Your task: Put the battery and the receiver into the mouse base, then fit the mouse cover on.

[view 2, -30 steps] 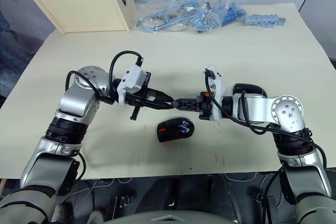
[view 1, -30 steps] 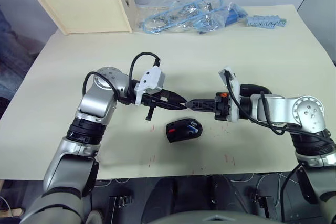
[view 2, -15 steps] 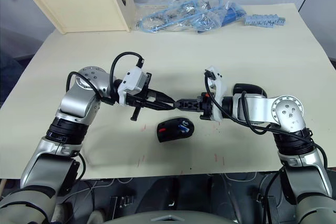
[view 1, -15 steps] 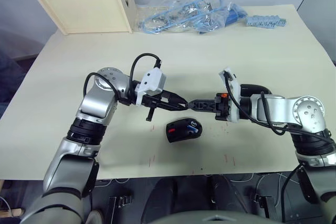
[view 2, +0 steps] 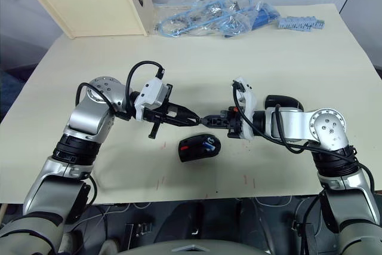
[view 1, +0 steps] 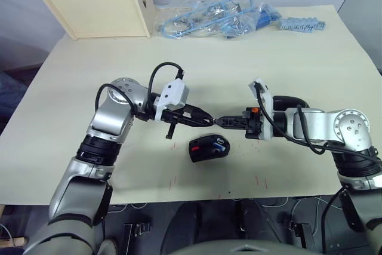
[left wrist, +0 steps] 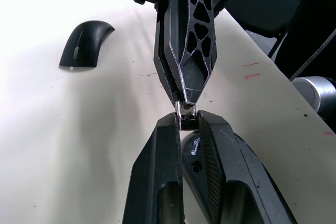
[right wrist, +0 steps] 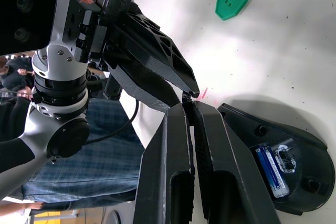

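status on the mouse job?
Left hand and right hand tip to tip above mouse base, both pinching a small receiver. Battery seated. Mouse cover lies apart.

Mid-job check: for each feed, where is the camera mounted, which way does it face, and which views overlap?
Left and right eye views: on the head, looking forward and down at the table; both arms show, the left gripper and right gripper tip to tip above the mouse base.
Left wrist view: along the left fingers toward the right gripper, a small metal piece between the tips; mouse cover beyond.
Right wrist view: along the right fingers toward the left gripper; battery sits in the base.
Shared: both wrist views show the meeting fingertips.
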